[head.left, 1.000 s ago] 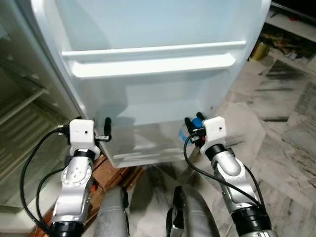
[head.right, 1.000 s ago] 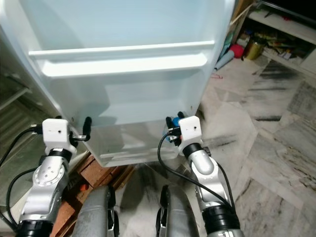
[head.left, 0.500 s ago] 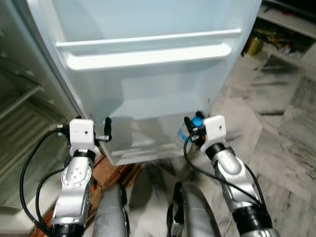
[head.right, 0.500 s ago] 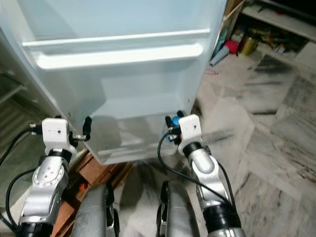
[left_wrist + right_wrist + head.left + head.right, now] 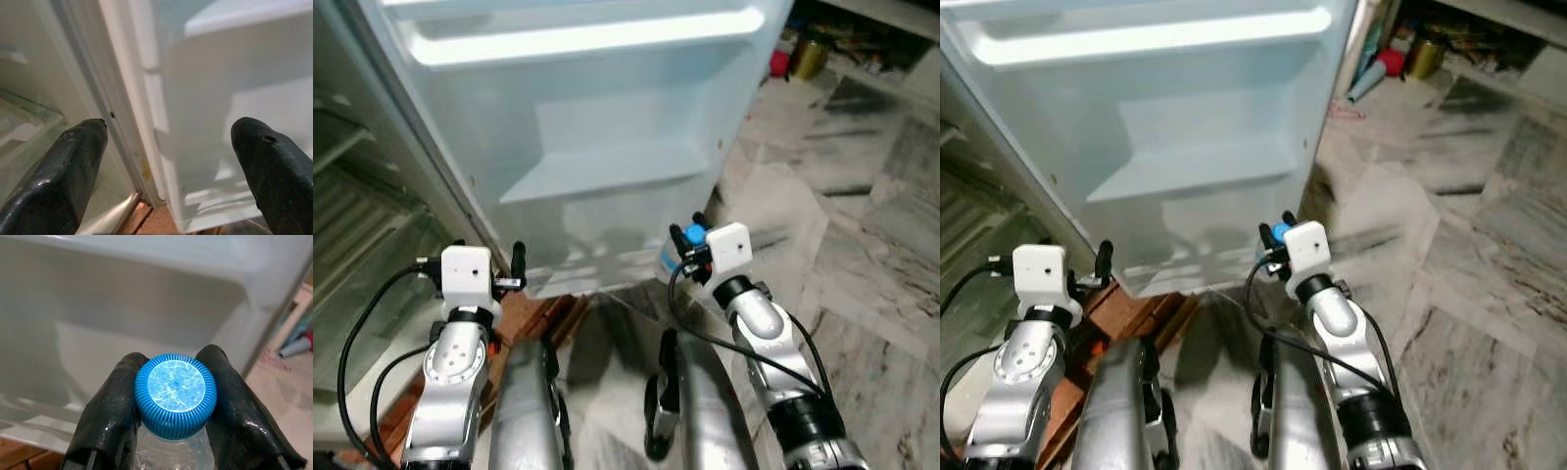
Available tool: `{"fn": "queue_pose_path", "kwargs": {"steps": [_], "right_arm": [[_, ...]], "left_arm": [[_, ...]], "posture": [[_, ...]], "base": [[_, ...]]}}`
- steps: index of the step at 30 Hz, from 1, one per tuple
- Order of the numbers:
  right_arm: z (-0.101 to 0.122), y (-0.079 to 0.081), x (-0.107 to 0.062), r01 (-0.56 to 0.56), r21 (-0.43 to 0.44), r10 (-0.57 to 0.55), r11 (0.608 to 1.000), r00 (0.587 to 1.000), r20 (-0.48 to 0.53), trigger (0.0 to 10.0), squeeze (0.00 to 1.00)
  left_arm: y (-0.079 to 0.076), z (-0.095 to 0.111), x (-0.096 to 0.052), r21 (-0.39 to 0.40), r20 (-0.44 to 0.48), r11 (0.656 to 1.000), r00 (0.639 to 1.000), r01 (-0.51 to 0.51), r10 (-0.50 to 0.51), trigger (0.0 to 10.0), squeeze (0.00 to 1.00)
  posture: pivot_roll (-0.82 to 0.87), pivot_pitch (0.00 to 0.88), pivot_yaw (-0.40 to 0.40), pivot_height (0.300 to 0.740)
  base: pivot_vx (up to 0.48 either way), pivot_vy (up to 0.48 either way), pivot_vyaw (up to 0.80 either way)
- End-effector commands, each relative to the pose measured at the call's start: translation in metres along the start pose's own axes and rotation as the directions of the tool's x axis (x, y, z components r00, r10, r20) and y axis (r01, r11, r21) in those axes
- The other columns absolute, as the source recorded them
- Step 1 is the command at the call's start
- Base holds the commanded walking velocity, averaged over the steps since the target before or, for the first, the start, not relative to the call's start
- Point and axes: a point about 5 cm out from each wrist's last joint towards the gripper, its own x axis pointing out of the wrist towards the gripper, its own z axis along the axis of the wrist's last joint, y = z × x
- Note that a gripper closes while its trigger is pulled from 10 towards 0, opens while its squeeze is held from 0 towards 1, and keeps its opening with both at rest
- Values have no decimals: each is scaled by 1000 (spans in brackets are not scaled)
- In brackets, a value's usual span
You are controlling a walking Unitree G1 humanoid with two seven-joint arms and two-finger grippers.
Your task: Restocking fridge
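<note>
Since the earlier frame, your head camera dropped and tipped down: the pale blue inner face of the open fridge door (image 5: 607, 108) slid upward in both eye views, so that its lower moulded ledge (image 5: 597, 171) and bottom edge sat higher in view, while more of the grey veined marble floor (image 5: 862, 245) appeared at the right. Both arms moved lower in front of the door.

Your right gripper (image 5: 171, 401) was clamped on the neck of a clear plastic water bottle with a ribbed blue screw cap (image 5: 175, 400); the two black fingers (image 5: 113, 421) pressed against the cap from either side. In the eye views that cap (image 5: 694, 234) sat just ahead of the white wrist camera block (image 5: 728, 248), close to the door's lower right corner and above the floor.

Your left gripper (image 5: 171, 161) stood wide apart and held nothing. Its fingers (image 5: 68, 166) framed the hinge side of the door, where the white door edge met the fridge cabinet. In the eye views it (image 5: 517, 266) hovered near the door's lower left corner, beside the open fridge interior with its clear shelves (image 5: 362, 225).

A reddish-brown brick-like surface (image 5: 533, 313) lay under the door's bottom edge. Cluttered shelving with a gold tin (image 5: 808, 59) stood at the far right.
</note>
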Motion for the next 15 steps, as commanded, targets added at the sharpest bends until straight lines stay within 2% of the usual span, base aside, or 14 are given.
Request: {"fn": "queue_pose_path", "kwargs": {"steps": [1, 4, 6, 8, 12, 15], "right_arm": [[17, 6, 9, -36, -56, 41, 998, 995, 90, 10000, 0], [41, 5, 25, -28, -118, 50, 993, 981, 190, 10000, 0], [45, 5, 27, -24, -124, 49, 992, 978, 203, 10000, 0], [56, 3, 37, -10, -137, 44, 991, 968, 248, 10000, 0], [55, 4, 50, -20, -186, 65, 982, 969, 240, 10000, 0], [42, 7, 55, -42, -216, 82, 976, 980, 180, 10000, 0]], "left_arm": [[4, 4, -3, 16, 10, 1000, 1000, 1, -1, 10000, 0], [12, 6, -8, 1, 12, 1000, 1000, -17, 17, 10000, 0], [14, 6, -9, 3, 6, 1000, 1000, -23, 23, 10000, 0], [22, 3, -15, 25, -14, 999, 999, -48, 48, 10000, 0], [32, 0, -29, 32, -51, 995, 994, -90, 92, 10000, 0], [34, 1, -36, 34, -59, 995, 994, -94, 96, 10000, 0]], "posture": [[103, 224, -19, 568], [119, 244, -13, 568], [123, 254, -9, 568], [136, 271, -12, 568], [173, 302, -24, 568], [193, 320, -25, 568]], "base": [[0, 0, 0], [0, 0, 0], [0, 0, 0], [0, 0, 0], [0, 0, 0], [0, 0, 0]]}}
